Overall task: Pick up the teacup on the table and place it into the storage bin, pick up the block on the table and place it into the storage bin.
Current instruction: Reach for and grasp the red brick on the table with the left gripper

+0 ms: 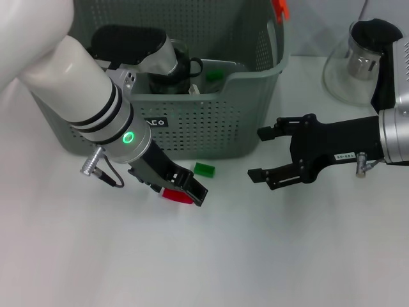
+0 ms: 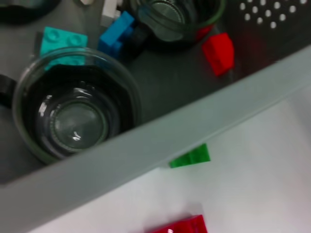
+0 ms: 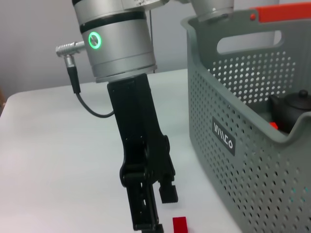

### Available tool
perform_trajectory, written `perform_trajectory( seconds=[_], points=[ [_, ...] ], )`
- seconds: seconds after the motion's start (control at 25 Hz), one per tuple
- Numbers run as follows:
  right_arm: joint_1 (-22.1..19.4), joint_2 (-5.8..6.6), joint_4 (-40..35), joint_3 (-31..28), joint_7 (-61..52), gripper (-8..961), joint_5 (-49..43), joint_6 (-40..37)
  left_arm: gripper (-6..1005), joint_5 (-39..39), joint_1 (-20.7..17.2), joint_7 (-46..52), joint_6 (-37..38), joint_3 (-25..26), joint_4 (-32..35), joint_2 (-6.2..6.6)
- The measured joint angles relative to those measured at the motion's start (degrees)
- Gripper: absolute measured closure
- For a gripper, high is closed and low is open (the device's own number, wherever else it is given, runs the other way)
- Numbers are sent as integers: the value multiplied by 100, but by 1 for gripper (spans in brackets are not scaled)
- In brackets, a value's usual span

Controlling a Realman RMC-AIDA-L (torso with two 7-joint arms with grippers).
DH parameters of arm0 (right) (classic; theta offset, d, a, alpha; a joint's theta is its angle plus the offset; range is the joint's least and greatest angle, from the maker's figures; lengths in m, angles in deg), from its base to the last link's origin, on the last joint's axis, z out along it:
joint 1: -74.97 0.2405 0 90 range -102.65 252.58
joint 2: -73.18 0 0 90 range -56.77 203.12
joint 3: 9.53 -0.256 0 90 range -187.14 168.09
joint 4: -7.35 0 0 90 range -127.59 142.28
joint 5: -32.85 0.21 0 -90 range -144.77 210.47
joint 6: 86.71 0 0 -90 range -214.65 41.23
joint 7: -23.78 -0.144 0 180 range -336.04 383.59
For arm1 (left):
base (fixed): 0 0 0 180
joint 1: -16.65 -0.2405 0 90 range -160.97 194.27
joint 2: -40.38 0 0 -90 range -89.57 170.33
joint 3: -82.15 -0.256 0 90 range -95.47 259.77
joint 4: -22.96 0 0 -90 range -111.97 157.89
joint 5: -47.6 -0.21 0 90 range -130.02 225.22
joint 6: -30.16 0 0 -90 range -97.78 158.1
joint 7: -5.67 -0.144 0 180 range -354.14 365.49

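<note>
The white surface (image 1: 211, 256) fills most of the head view. The grey perforated storage bin (image 1: 211, 128) stands in the upper middle of the frame, an orange clip on its far rim. The left wrist view shows glass teacups (image 2: 73, 116) and blue, teal and red blocks lying on its floor.

The left arm runs from the upper left down to the left gripper (image 1: 182, 190), low over the surface just in front of the bin's front wall. Its jaws are around a red block (image 1: 176, 196) that lies on the surface; they are open and do not grip it.

The right gripper (image 1: 268, 153) reaches in from the right edge at mid-height, its jaws wide apart and holding nothing.

A glass teapot (image 1: 358, 61) stands in the upper right corner.

A small green block (image 1: 204, 169) lies on the surface, just beside the bin's front wall and near the red block.
</note>
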Motion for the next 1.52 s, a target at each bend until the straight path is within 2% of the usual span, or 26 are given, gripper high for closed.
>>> perform_trajectory(
  seconds=[1.04, 1.32, 1.52],
  points=[
    [42, 0, -8, -8, 20, 41, -33, 42, 94, -294, 32, -3, -831, -569, -463, -8],
    [56, 0, -11, -9, 13, 40, -33, 51, 93, -304, 54, -3, -907, -842, -475, -10],
    [59, 0, -11, -31, 11, 40, -33, 51, 93, -399, 26, -52, -788, -943, -297, 33]
  ],
)
